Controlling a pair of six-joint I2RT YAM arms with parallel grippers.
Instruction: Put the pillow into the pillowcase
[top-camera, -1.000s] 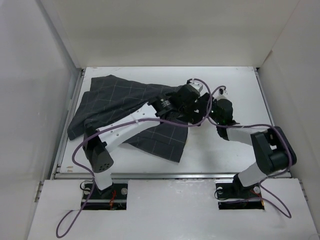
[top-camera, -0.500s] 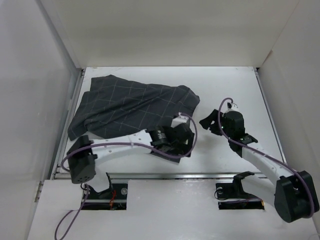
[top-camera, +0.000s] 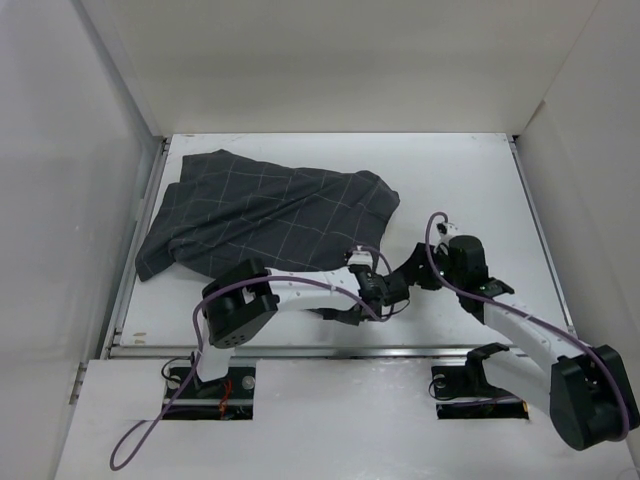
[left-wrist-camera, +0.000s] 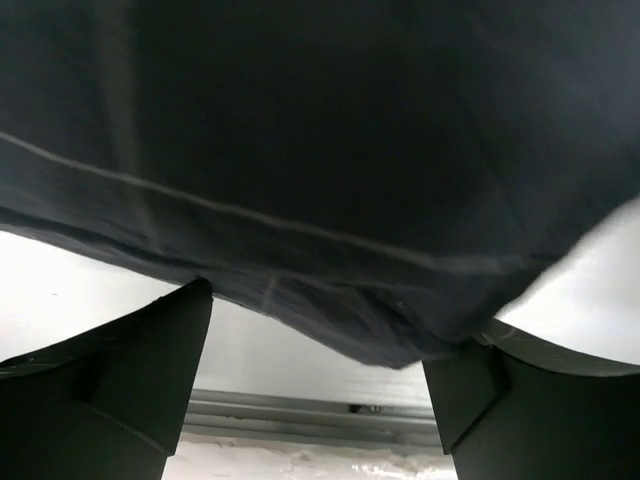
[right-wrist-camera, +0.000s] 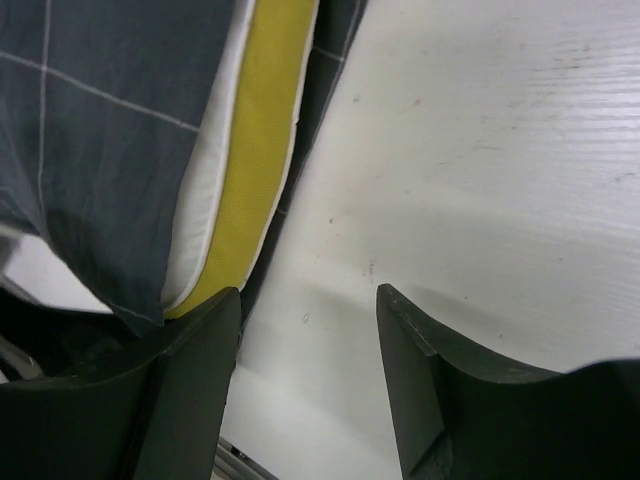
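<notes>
The pillowcase (top-camera: 265, 215), dark charcoal with a thin light grid, lies spread over the left and middle of the table. The pillow is inside it. Only its yellow edge (right-wrist-camera: 255, 150) and a white strip show at the cloth's opening in the right wrist view, and it is hidden in the top view. My left gripper (top-camera: 385, 292) is open at the pillowcase's near right corner. Dark cloth (left-wrist-camera: 320, 150) hangs just over its fingertips (left-wrist-camera: 150, 370), not pinched. My right gripper (top-camera: 413, 272) is open and empty just right of that corner. Its jaws (right-wrist-camera: 308, 295) stand over bare table beside the yellow edge.
White walls close the table in on the left (top-camera: 110, 200), back and right. A metal rail (top-camera: 400, 350) runs along the near edge, also seen in the left wrist view (left-wrist-camera: 300, 415). Bare white table (top-camera: 470, 190) lies right of the pillowcase. Purple cables trail from both arms.
Both grippers have drawn back from the pillowcase's far right edge towards the near edge. The left arm has folded back on itself. The cloth has settled flatter.
</notes>
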